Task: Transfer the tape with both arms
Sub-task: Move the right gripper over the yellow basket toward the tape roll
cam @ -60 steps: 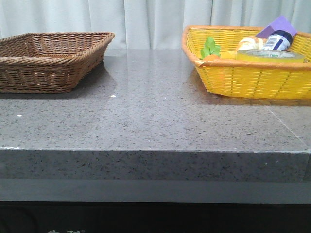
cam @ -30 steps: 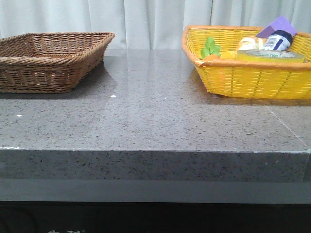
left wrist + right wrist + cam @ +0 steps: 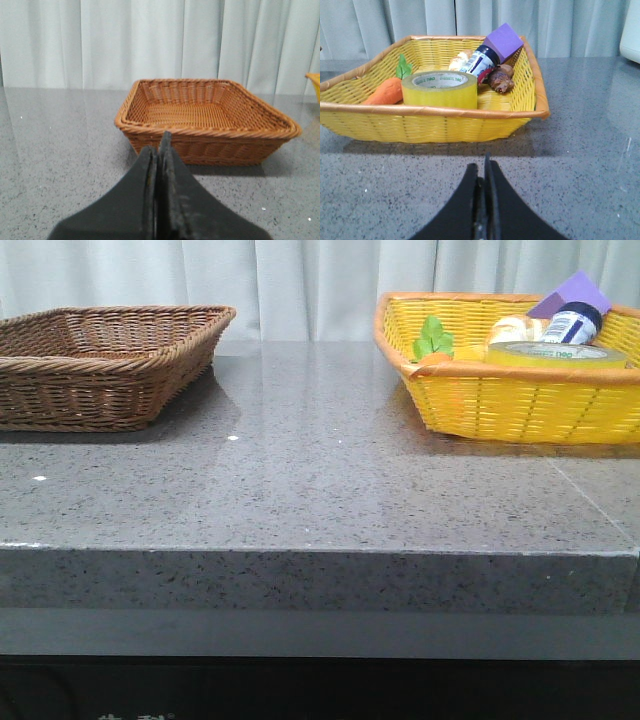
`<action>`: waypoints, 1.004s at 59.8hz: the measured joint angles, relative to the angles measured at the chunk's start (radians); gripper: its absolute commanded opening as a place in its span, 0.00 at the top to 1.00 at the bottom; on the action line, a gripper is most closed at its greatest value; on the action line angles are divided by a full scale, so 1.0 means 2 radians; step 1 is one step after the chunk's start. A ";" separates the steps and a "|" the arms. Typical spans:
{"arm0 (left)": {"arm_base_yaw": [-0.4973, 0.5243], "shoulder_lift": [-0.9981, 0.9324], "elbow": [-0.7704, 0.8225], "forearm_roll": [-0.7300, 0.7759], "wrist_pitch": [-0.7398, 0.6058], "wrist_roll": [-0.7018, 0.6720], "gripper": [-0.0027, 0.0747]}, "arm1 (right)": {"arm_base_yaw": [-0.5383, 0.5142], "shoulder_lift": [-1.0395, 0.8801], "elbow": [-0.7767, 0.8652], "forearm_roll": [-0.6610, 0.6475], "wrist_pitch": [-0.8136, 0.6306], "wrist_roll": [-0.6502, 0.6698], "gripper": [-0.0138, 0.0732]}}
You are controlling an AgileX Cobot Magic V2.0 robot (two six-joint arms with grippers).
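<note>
The tape, a wide yellow roll with a white core and green lettering, lies flat in the yellow basket at the back right of the table. In the right wrist view the tape sits near the basket's front wall. My right gripper is shut and empty over the table, short of that basket. My left gripper is shut and empty, just in front of the brown wicker basket. Neither gripper shows in the front view.
The yellow basket also holds a toy carrot, a dark-capped bottle, a purple block and a brown lump. The brown basket at the back left has nothing visible in it. Grey stone tabletop lies between them.
</note>
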 measured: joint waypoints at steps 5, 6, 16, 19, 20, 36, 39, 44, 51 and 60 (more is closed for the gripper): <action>0.000 0.000 -0.022 -0.001 0.003 0.000 0.99 | 0.000 0.000 -0.027 0.001 0.006 -0.001 0.91; 0.000 0.000 -0.027 -0.001 0.006 0.000 0.99 | 0.000 0.000 -0.033 0.001 0.007 -0.001 0.91; 0.000 0.013 -0.112 -0.001 0.019 0.000 0.99 | 0.000 0.001 -0.119 -0.001 0.034 -0.001 0.91; 0.000 0.029 -0.146 -0.001 0.033 0.000 0.99 | 0.000 0.011 -0.151 -0.002 0.052 -0.001 0.91; 0.000 0.034 -0.155 -0.001 0.038 0.000 0.99 | 0.000 0.015 -0.159 -0.003 0.057 -0.001 0.91; 0.000 0.153 -0.324 -0.001 0.158 0.000 0.99 | 0.000 0.116 -0.302 -0.003 0.167 -0.001 0.91; 0.000 0.178 -0.352 -0.001 0.182 0.000 0.99 | 0.000 0.139 -0.329 -0.003 0.190 -0.001 0.91; 0.000 0.215 -0.386 -0.001 0.217 0.000 0.99 | 0.000 0.173 -0.366 -0.003 0.226 -0.001 0.91; 0.000 0.262 -0.410 -0.001 0.248 0.000 0.99 | 0.000 0.222 -0.409 -0.003 0.273 -0.001 0.91; 0.000 0.314 -0.411 -0.001 0.264 0.000 0.99 | 0.000 0.280 -0.419 -0.003 0.308 -0.001 0.91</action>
